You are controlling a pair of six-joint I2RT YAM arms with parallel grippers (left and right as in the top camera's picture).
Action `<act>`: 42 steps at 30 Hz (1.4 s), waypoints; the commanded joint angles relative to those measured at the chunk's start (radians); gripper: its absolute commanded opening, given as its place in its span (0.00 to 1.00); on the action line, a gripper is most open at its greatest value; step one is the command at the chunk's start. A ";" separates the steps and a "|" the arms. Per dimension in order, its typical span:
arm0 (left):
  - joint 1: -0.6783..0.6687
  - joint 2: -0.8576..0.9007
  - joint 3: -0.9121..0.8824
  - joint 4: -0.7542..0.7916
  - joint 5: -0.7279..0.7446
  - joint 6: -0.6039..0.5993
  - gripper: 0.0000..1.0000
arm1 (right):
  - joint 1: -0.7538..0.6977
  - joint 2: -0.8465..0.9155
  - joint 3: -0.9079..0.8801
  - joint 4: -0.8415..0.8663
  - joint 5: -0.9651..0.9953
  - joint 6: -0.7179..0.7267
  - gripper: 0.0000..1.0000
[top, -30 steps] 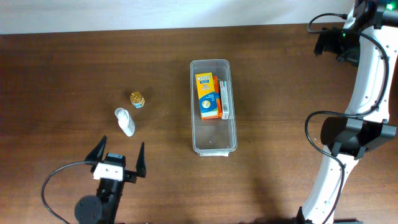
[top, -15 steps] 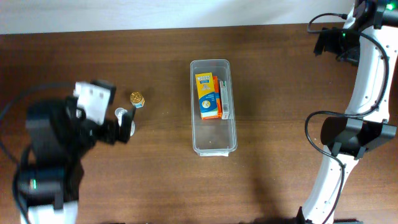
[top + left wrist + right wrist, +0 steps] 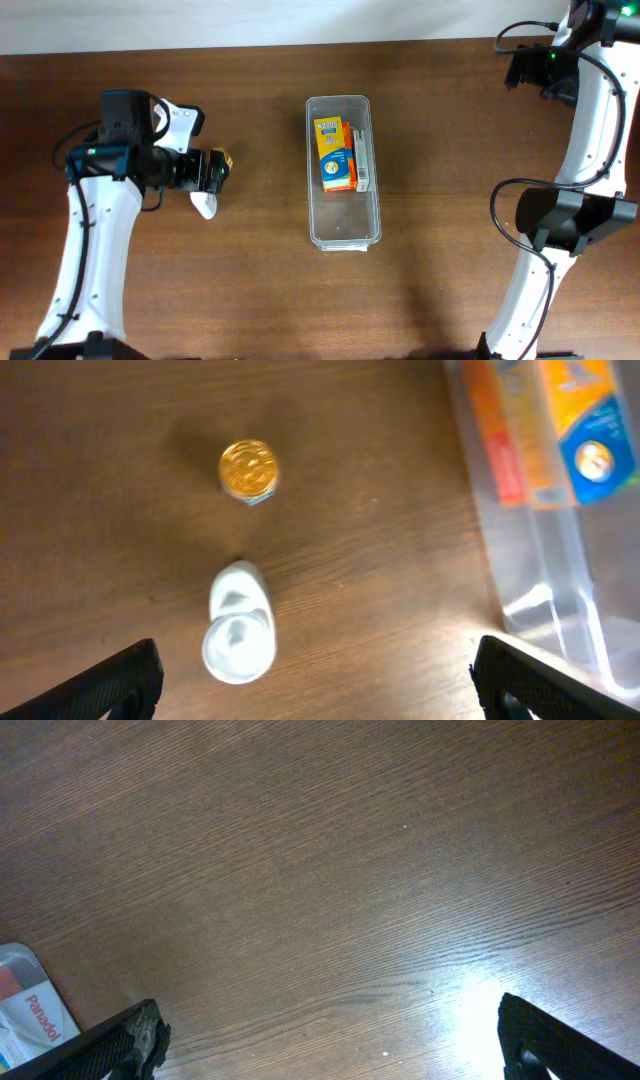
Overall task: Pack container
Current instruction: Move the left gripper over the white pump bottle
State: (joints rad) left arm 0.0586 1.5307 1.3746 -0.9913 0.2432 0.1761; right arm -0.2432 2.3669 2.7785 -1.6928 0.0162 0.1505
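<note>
left jaws spread wide, empty, above white bottle [image 3: 240, 622] | right jaws spread, over bare tabletop [image 3: 330, 870] | risk: off-centre close could roll bottle or clip gold-capped jar [image 3: 247, 468] just beside | container [image 3: 343, 225] mid-tabletop, boxes [image 3: 338, 153] inside | dark wood grain, glare, pale wall strip [image 3: 250, 20]

Clear container [image 3: 344, 236] holding orange boxes [image 3: 335, 152], left gripper [image 3: 214, 172] over white bottle [image 3: 205, 207], dark wooden table [image 3: 270, 290]
</note>
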 commanded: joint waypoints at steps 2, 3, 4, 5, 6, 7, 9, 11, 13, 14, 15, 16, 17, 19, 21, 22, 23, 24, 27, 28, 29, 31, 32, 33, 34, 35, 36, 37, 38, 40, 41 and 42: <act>0.003 -0.004 0.019 0.011 -0.151 -0.139 0.99 | 0.000 -0.008 -0.003 -0.006 -0.005 0.000 0.98; 0.003 0.001 0.019 0.011 -0.161 -0.139 0.99 | 0.000 -0.008 -0.003 -0.006 -0.005 0.001 0.98; 0.003 0.006 0.019 0.010 -0.163 -0.139 0.99 | 0.001 -0.008 -0.003 -0.006 -0.005 0.000 0.98; 0.003 0.015 0.019 0.010 -0.162 -0.139 0.99 | 0.000 -0.008 -0.003 -0.006 -0.005 0.001 0.98; 0.003 0.024 0.019 0.010 -0.162 -0.140 0.99 | 0.000 -0.008 -0.003 -0.006 -0.005 0.001 0.98; 0.002 0.033 0.019 0.010 -0.162 -0.140 0.99 | 0.000 -0.008 -0.003 -0.006 -0.005 0.001 0.98; 0.002 0.057 0.019 0.010 -0.162 -0.159 0.99 | 0.001 -0.008 -0.003 -0.006 -0.005 0.000 0.98; 0.002 0.080 0.019 0.008 -0.157 -0.163 0.99 | 0.000 -0.008 -0.003 -0.006 -0.005 0.000 0.98; 0.000 0.101 0.019 0.001 -0.154 -0.163 0.99 | 0.000 -0.008 -0.003 -0.006 -0.005 0.001 0.98; -0.002 0.114 0.019 -0.006 -0.154 -0.162 0.99 | 0.001 -0.008 -0.003 -0.006 -0.005 0.000 0.98; -0.002 0.126 0.019 -0.010 -0.154 -0.161 1.00 | 0.000 -0.008 -0.003 -0.006 -0.005 0.000 0.98; -0.005 0.136 0.019 -0.013 -0.154 -0.161 0.99 | 0.001 -0.008 -0.003 -0.006 -0.005 0.001 0.98; -0.007 0.148 0.019 -0.015 -0.154 -0.161 0.99 | 0.001 -0.008 -0.003 -0.006 -0.005 0.001 0.98; -0.014 0.170 0.019 -0.012 -0.154 -0.161 0.99 | 0.000 -0.008 -0.003 -0.006 -0.005 0.001 0.98; -0.021 0.185 0.019 -0.009 -0.155 -0.161 0.99 | 0.000 -0.008 -0.003 -0.006 -0.005 0.001 0.98; -0.024 0.192 0.019 -0.009 -0.155 -0.162 1.00 | 0.000 -0.008 -0.003 -0.006 -0.005 0.001 0.98; -0.027 0.200 0.019 -0.009 -0.156 -0.162 0.99 | 0.000 -0.008 -0.003 -0.006 -0.005 0.000 0.98; -0.028 0.205 0.019 -0.009 -0.155 -0.164 0.99 | 0.000 -0.008 -0.003 -0.006 -0.005 0.000 0.98; -0.028 0.227 0.019 -0.009 -0.158 -0.166 0.99 | 0.001 -0.008 -0.003 -0.006 -0.005 0.001 0.98; -0.028 0.236 0.019 -0.009 -0.159 -0.165 0.99 | 0.001 -0.008 -0.003 -0.006 -0.005 0.001 0.98; -0.028 0.241 0.019 -0.009 -0.159 -0.165 1.00 | 0.000 -0.008 -0.003 -0.006 -0.005 0.001 0.98; -0.028 0.252 0.019 -0.009 -0.159 -0.165 0.99 | 0.000 -0.008 -0.003 -0.006 -0.005 0.001 0.98; -0.028 0.256 0.019 -0.009 -0.162 -0.165 0.99 | 0.000 -0.008 -0.003 -0.006 -0.005 0.001 0.98; -0.028 0.259 0.019 -0.009 -0.163 -0.165 0.99 | 0.001 -0.008 -0.003 -0.006 -0.005 0.001 0.98; -0.028 0.261 0.019 -0.010 -0.163 -0.165 0.99 | 0.001 -0.008 -0.003 -0.006 -0.005 0.000 0.98; -0.028 0.264 0.019 -0.010 -0.163 -0.165 0.99 | 0.000 -0.008 -0.003 -0.006 -0.005 0.001 0.98; -0.028 0.267 0.019 -0.013 -0.163 -0.165 0.99 | 0.001 -0.008 -0.003 -0.006 -0.005 0.001 0.98; -0.028 0.270 0.019 -0.014 -0.163 -0.165 0.99 | 0.000 -0.008 -0.003 -0.006 -0.005 0.000 0.98; -0.028 0.270 0.019 -0.017 -0.162 -0.165 0.99 | 0.000 -0.008 -0.003 -0.006 -0.005 0.000 0.98; -0.028 0.272 0.019 -0.020 -0.162 -0.165 0.99 | 0.000 -0.008 -0.003 -0.006 -0.005 0.000 0.98; -0.028 0.272 0.019 -0.021 -0.163 -0.164 0.99 | 0.001 -0.008 -0.003 -0.006 -0.005 0.000 0.98; -0.028 0.272 0.019 -0.019 -0.163 -0.164 0.99 | 0.000 -0.008 -0.003 -0.006 -0.005 0.001 0.98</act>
State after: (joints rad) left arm 0.0319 1.7905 1.3792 -1.0080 0.0917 0.0246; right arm -0.2436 2.3669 2.7785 -1.6928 0.0162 0.1501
